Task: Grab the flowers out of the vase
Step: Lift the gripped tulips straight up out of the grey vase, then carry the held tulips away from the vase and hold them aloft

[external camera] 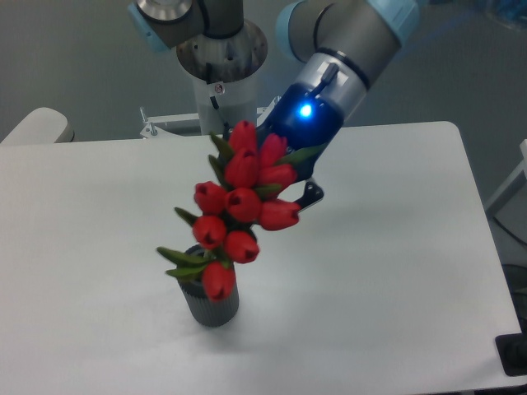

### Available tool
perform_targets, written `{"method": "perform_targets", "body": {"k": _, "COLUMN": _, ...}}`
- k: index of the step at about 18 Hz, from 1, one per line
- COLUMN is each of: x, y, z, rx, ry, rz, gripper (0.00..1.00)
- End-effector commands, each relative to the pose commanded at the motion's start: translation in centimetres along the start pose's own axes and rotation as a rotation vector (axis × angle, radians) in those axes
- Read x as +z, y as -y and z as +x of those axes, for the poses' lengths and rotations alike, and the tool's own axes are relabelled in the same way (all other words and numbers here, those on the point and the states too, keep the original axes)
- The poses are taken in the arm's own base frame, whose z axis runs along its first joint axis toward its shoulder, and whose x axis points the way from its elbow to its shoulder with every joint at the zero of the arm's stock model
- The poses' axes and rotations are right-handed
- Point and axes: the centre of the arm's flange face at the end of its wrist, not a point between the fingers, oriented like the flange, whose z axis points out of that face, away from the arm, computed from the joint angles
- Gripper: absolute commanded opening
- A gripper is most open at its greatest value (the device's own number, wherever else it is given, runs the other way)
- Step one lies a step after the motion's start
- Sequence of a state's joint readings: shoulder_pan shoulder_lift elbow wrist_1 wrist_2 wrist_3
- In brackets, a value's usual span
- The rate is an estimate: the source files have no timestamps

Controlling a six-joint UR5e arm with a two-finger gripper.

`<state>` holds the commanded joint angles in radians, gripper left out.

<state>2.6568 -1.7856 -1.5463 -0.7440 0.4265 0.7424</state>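
My gripper (pixel 288 185) is closed tight on the flowers (pixel 239 210), holding them tilted over the vase (pixel 212 303). I worry the low blooms could snag its rim and tip it.

A white bench (pixel 387 271) with rounded corners fills most of the view. Behind it lies a grey floor (pixel 74 58). At the left edge, just past the bench, sits a pale rounded object (pixel 33 125). A dark object (pixel 512 354) shows at the lower right corner.
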Motion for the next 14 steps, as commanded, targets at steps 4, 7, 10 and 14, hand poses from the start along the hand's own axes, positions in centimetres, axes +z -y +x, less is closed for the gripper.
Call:
{"method": "perform_targets", "body": {"k": 4, "x": -2.4, "y": -0.2, "z": -3.0, "rx": 0.003, "ry": 0.053, "rz": 0.010, "gripper": 0.40}}
{"method": "perform_targets", "body": {"k": 7, "x": -3.1, "y": -2.2, "z": -6.6, "rx": -0.012, "ry": 0.076, "rz": 0.005, "gripper": 0.40}}
{"method": "perform_targets", "body": {"k": 10, "x": -3.8, "y": -4.1, "z": -9.7, "rx": -0.017, "ry": 0.097, "rz": 0.002, "gripper": 0.40}}
{"method": "perform_targets", "body": {"k": 14, "x": -3.9, "y": -5.6, "z": -12.3, "rx": 0.023, "ry": 0.109, "rz": -0.009, "gripper": 0.40}}
